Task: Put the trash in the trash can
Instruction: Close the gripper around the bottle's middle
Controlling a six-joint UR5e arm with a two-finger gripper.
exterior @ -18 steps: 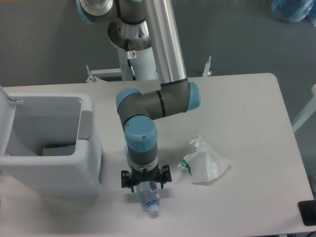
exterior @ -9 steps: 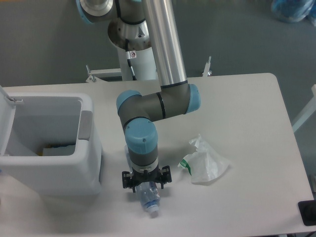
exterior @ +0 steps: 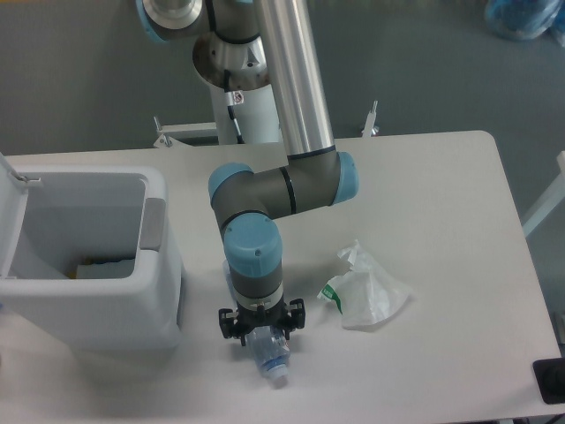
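The clear bluish bottle (exterior: pixel 270 357) lies on the table near the front edge, with its cap end pointing toward the camera. My gripper (exterior: pixel 262 329) points straight down over its upper part. The black jaws stand spread on both sides of the bottle and look open. The wrist hides the fingertips and the bottle's rear end. The wrinkly whitish plastic bag (exterior: pixel 366 292) with a green mark lies to the right of the gripper, apart from it. The white trash can (exterior: pixel 99 314) stands at the left with its lid (exterior: pixel 8 221) swung up, and some items lie inside.
The robot's base column (exterior: pixel 252 106) rises behind the table's far edge. A dark object (exterior: pixel 552 382) sits at the front right corner. A blue bag (exterior: pixel 521 18) lies on the floor at the top right.
The gripper has shifted slightly downward over the bottle and its jaws look a little narrower. The bottle has shifted slightly to the right; the bag and trash can have stayed put.
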